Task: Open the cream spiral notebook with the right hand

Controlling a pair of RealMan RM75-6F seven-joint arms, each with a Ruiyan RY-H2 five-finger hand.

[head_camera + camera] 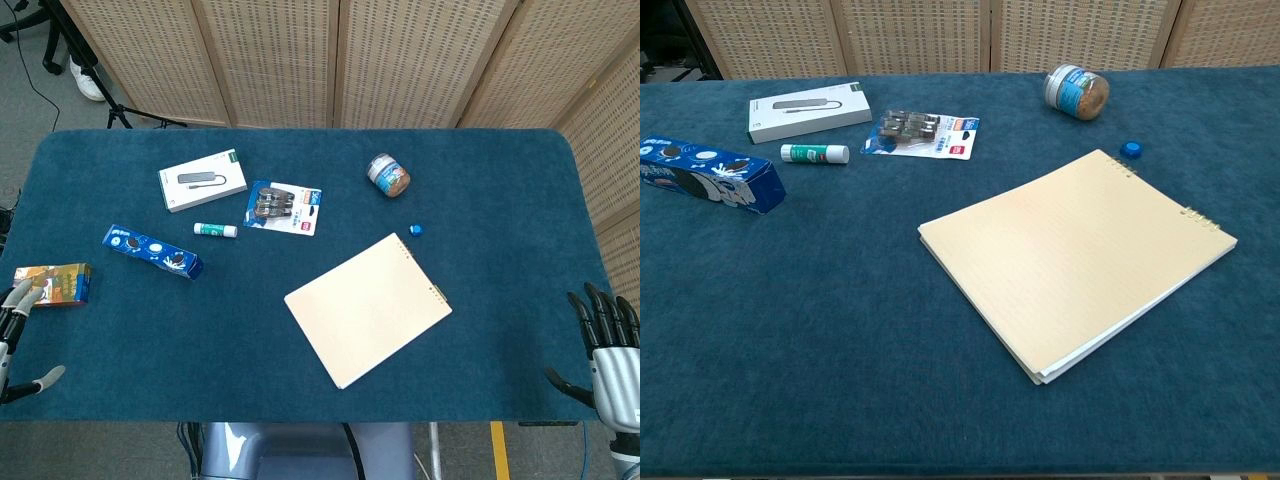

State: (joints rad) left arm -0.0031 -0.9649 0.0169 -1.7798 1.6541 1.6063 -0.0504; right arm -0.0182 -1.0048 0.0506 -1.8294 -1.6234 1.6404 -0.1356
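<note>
Left hand (18,335) sits at the counter's (120,330) left edge, fingers apart, holding nothing, just beside a small orange box (53,284). Cookie box (152,251), glue stick (216,230), white adapter box (202,180) and clip pack (284,208) lie upper left. Cream notebook (368,309) lies closed and flat at center-right, turned at an angle, spiral along its right edge. Looks light, cover thin and bendy; best lifted at the free left edge, opposite the coils. Jar (388,175) and blue cap (418,231) behind it. Right hand (603,342) at the right edge, spread wide, empty, well apart from the notebook.

Jar (388,175), glue stick (216,230), cookie box (152,251).
</note>
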